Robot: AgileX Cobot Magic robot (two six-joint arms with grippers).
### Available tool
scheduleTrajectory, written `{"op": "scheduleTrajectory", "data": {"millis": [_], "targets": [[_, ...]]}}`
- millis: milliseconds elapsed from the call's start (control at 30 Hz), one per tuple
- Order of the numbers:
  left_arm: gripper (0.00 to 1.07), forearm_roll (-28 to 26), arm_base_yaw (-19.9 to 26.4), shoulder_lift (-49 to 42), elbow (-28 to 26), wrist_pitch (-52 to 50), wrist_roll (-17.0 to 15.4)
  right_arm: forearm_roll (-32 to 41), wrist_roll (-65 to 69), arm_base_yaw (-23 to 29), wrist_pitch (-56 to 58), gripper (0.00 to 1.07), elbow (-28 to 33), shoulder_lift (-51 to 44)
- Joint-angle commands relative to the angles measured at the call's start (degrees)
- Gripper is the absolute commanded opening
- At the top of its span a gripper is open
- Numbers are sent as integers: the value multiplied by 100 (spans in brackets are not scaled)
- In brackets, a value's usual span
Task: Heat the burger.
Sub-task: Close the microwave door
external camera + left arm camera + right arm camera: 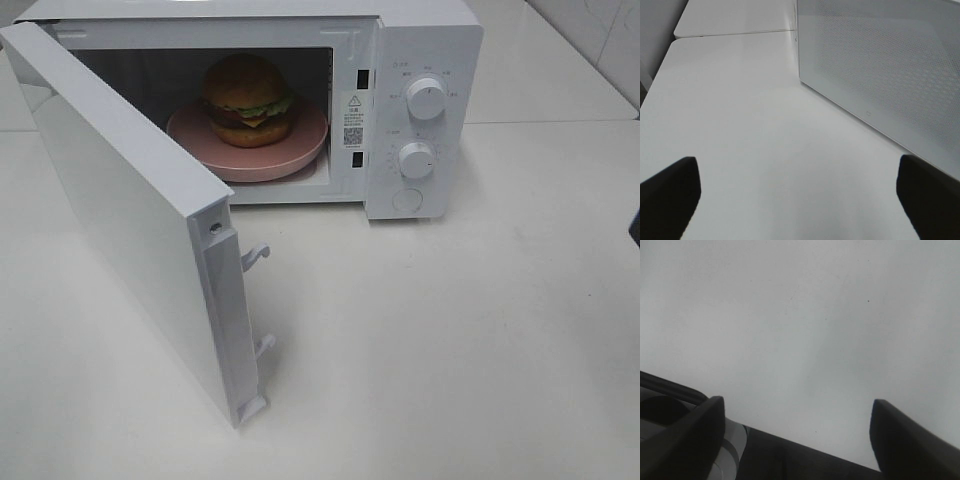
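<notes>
The burger [248, 98] is set on a pink plate [300, 150] inside the far microwave [430, 40], apart from the left pincer [797, 175] and right pincer [797, 412], both spread empty.

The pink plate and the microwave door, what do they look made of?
The flat round pink plate looks like matte plastic or ceramic: even colour, dull sheen. The white microwave door seems smooth painted metal or plastic; its window shows fine dotted mesh.
</notes>
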Motion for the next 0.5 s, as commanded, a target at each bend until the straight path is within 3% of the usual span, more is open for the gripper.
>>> {"op": "scheduleTrajectory", "data": {"millis": [33,167,300,500], "targets": [[100,0,-23,-126,11,-17,-17,-34,29,-46,23,76,413,-613],[100,0,-23,-126,11,-17,-17,-34,29,-46,109,76,688,-1146],[100,0,-23,-126,11,-17,-17,-46,29,-46,6,76,1175,-2578],[100,0,-23,-126,11,-17,-17,-46,97,-97,-212,76,1696,-3718]]}}
